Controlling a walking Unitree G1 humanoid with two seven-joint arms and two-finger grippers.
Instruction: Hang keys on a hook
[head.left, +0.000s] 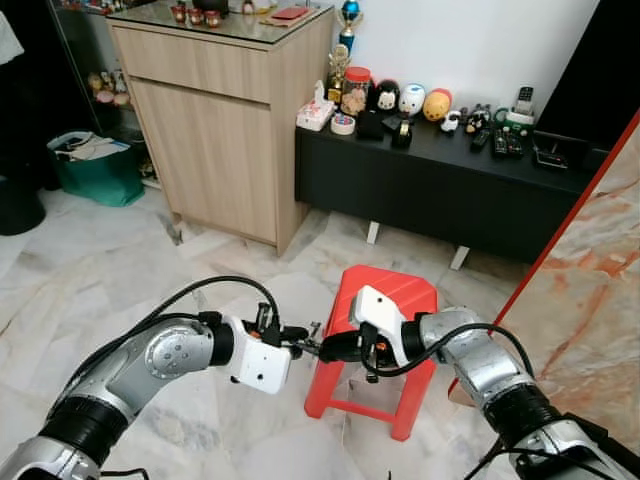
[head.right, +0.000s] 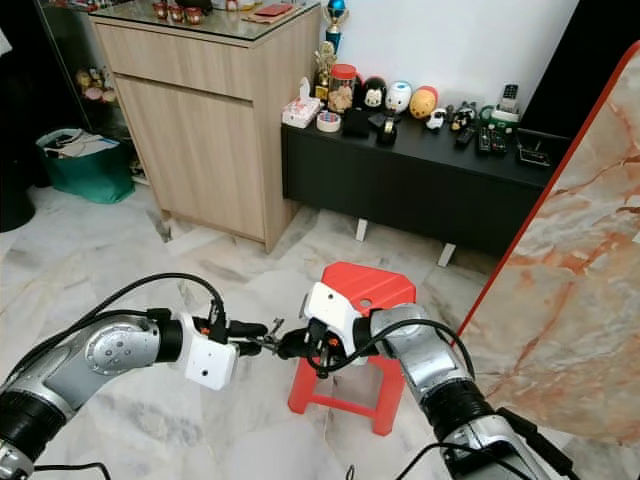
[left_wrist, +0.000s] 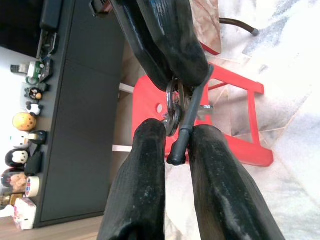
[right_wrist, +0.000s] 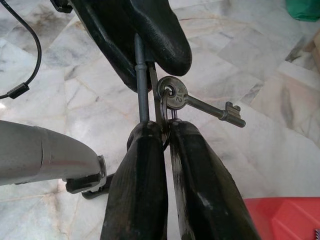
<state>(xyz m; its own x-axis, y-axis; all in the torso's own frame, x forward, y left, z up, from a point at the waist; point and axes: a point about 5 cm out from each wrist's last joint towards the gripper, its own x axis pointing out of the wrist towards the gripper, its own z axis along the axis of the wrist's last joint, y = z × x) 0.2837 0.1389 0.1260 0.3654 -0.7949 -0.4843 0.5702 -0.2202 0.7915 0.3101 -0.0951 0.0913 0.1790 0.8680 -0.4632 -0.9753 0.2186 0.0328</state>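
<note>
— While the two black-fingered grippers met above the red plastic stool's near edge, where hung the dark metal keys?
— From a thin grey hook pinched by the left gripper; the right gripper clamped their ring.

Dark metal keys on a ring, one old-style key jutting toward 4 o'clock, hang pinched between both hands above the red stool.
</note>
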